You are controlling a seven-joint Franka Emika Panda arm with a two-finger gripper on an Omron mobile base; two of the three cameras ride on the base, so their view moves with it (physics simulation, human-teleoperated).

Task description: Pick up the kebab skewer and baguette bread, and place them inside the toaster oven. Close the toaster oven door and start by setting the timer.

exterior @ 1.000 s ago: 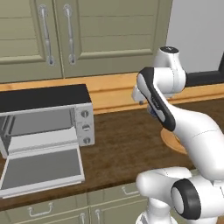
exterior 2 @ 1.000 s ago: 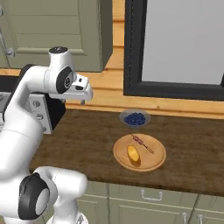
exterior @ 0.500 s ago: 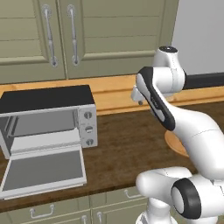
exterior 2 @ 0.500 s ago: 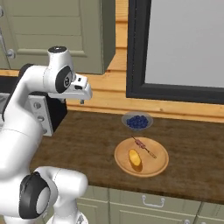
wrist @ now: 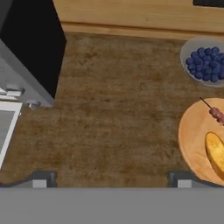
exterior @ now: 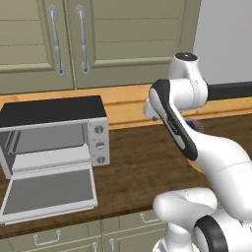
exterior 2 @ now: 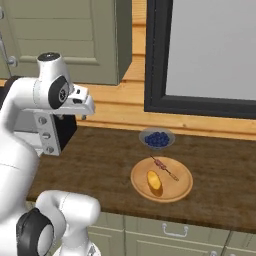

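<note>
- We take the toaster oven [exterior: 54,142] as our landmark: it stands on the dark wooden counter [exterior: 142,167], against the pale wooden strip at the back.
- Its door [exterior: 49,193] is dropped open and lies flat toward the counter's front edge, so we see into the cavity.
- Three knobs [exterior: 100,144] sit in a column on the oven's right panel.
- Well to the right of the oven we see a round wooden plate [exterior 2: 161,180] near the front of the counter.
- The bread [exterior 2: 154,182] lies on the plate, on the part nearer the front edge.
- The skewer [exterior 2: 164,167] lies on the same plate, just behind the bread and apart from it.
- A bowl of blueberries [exterior 2: 156,138] stands just behind the plate, closer to the wall.
- The gripper [wrist: 111,178] hangs above the bare counter between the oven and the plate; its fingers stand wide apart and hold nothing.
</note>
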